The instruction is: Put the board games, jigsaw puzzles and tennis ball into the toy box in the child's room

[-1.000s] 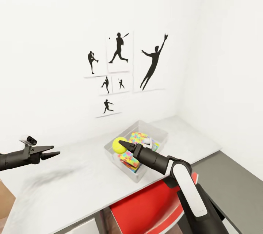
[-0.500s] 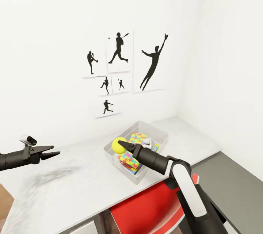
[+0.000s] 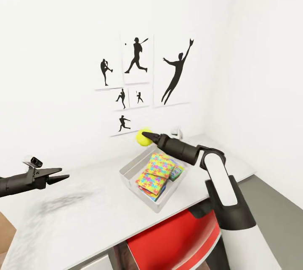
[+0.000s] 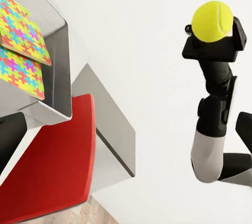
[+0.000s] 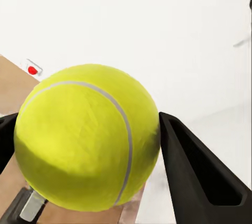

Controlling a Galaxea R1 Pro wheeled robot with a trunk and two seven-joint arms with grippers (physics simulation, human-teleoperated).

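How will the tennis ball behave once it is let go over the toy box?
Being round, the tennis ball will probably bounce and roll. It is held above the toy box, whose low walls may not contain it. The flat jigsaw puzzles inside offer no cradle.

Plain white walls [image 3: 54, 42] meet at a corner on the right of the head view, evenly and brightly lit. On the back wall hangs a cluster of white posters [image 3: 136, 60] with black silhouettes of baseball players: a batter, a pitcher, a leaping catcher and three smaller figures below. A long white-grey table [image 3: 84, 211] runs along that wall. A red chair [image 3: 168, 240] is tucked under its front edge. A grey furniture surface shows at the right.
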